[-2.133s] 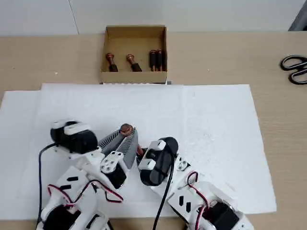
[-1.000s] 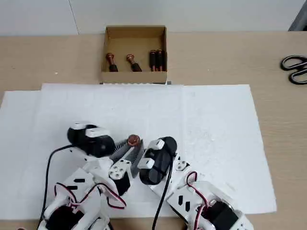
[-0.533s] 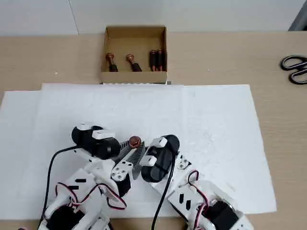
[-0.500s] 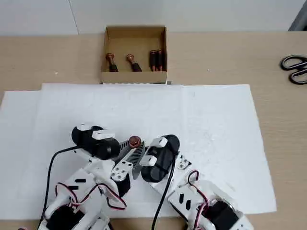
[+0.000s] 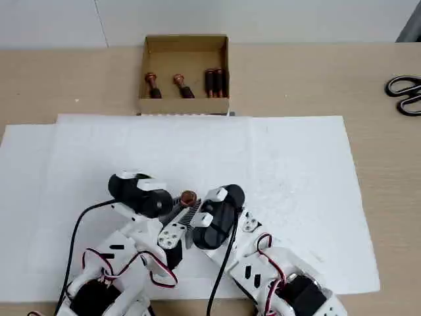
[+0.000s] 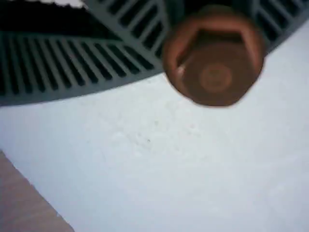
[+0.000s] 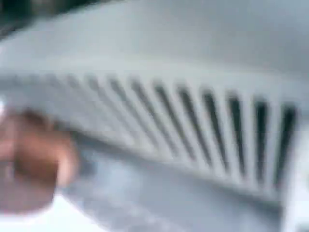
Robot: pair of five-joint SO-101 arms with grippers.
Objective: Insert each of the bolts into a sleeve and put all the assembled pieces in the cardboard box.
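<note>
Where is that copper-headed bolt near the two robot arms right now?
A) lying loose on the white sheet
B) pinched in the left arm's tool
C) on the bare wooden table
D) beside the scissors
B: the head of the bolt is clamped in the left tool, above the white sheet.

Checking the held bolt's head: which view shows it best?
The left wrist view: the bolt sits close, hex head facing the camera. High view shows it small; right wrist view, part of it.

Bolt (image 5: 189, 197) shank hidden in left hand (image 5: 185, 204)
</note>
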